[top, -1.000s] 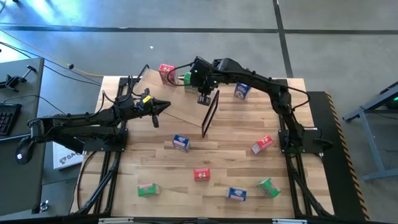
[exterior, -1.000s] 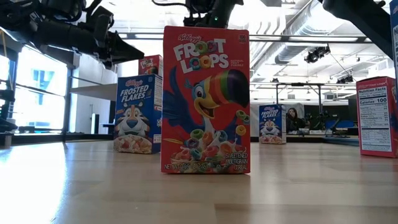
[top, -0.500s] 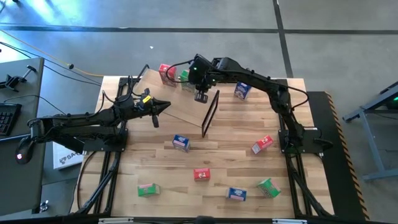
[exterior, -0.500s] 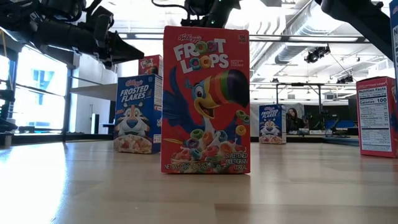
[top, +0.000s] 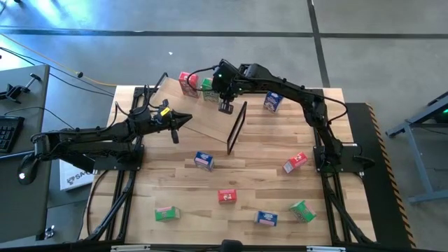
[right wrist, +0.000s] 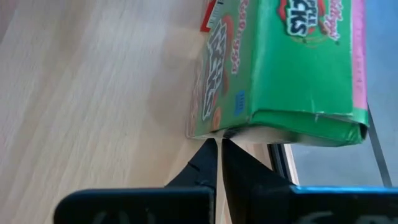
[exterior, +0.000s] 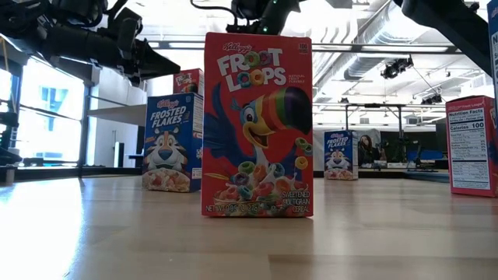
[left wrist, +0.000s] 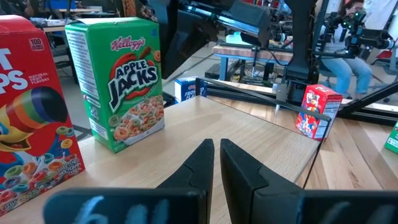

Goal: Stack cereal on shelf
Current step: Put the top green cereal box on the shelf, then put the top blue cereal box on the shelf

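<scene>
Green cereal box [top: 208, 89] standing on shelf [top: 203, 119] beside red box [top: 187, 82]; right gripper [top: 225, 106] empty, fingers pressed together.

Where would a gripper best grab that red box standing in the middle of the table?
Probably from straight above, fingers across the thin sides near the top of the red Froot Loops box. In the low view it stands upright, apart from other boxes, so its narrow depth suits a small gripper.

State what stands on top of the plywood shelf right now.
Two boxes stand on the shelf near its far end: a red Froot Loops box and a green Apple Jacks box. The right gripper hangs beside the green box, partly hiding it from above.
</scene>
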